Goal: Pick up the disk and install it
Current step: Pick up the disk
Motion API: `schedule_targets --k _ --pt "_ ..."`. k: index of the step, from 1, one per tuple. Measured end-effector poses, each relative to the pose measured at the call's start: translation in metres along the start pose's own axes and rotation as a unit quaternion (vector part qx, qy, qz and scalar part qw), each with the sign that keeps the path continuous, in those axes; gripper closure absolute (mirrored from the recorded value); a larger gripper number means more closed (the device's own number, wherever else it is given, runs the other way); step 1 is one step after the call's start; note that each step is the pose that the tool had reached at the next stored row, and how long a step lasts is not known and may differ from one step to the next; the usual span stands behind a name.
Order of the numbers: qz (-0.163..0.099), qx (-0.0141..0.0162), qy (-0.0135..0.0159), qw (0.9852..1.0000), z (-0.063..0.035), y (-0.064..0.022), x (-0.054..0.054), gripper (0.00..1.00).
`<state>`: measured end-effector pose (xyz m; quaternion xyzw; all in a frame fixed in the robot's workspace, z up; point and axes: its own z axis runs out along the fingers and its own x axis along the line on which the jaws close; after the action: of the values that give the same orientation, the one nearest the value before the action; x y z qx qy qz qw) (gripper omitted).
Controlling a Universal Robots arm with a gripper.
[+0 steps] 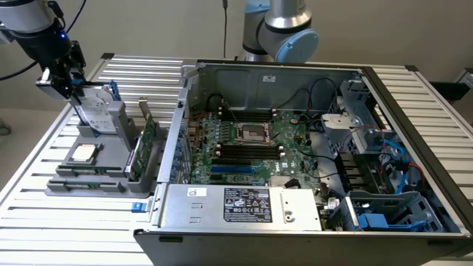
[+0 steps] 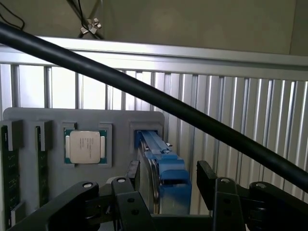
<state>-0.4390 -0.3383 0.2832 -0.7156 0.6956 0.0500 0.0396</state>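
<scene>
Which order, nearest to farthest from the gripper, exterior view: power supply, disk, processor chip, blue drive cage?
1. disk: upright in the grey holder, between the jaws of the open gripper.
2. processor chip: flat on the same holder.
3. power supply: inside the computer case.
4. blue drive cage: exterior view's far right.
</scene>
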Motion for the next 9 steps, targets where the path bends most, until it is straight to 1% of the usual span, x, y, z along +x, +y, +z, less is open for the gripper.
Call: schedule_targets --k 3,5,9 --pt "0.001 -0.0005 -0.0003 1.0 0.0004 -0.0001 0.0001 0.4" --pt "0.001 -0.0006 -0.0013 1.0 0.0005 -0.0007 0.0001 0.4" --pt "0.001 -0.0006 -0.0016 1.0 0.0004 -0.0011 0.0001 0.4"
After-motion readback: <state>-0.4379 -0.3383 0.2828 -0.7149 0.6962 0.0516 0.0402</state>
